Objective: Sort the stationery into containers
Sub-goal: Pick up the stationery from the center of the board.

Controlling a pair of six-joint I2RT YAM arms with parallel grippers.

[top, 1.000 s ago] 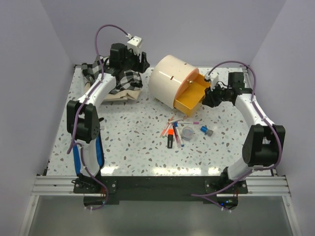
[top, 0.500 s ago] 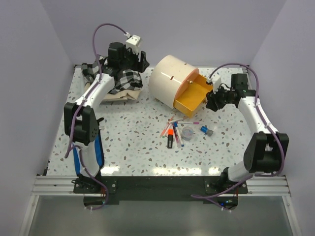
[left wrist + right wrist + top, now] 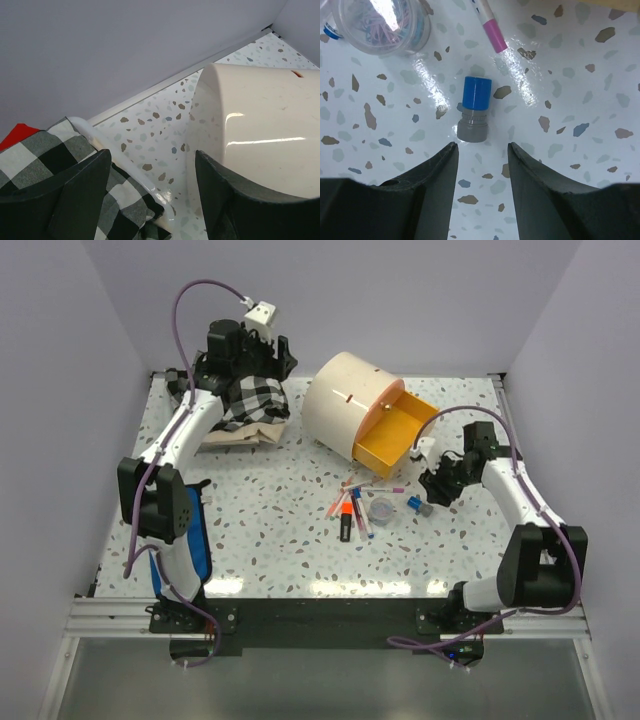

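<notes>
Top view: left arm stretched to the far-left corner, left gripper (image 3: 275,358) over the black-and-white checked cloth pile (image 3: 250,400). Right arm bent low, right gripper (image 3: 430,492) beside a small blue-capped grey cylinder (image 3: 418,505), near the cream drum-shaped cabinet (image 3: 340,400).
Left wrist: jaws wide, empty.
Right wrist: jaws apart, empty; cylinder just ahead, untouched, beside a clear round pot (image 3: 380,25).

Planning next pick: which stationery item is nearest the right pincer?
The short blue-capped grey cylinder, alone just ahead of the open right pincer; pens and clear round pot lie farther.
</notes>
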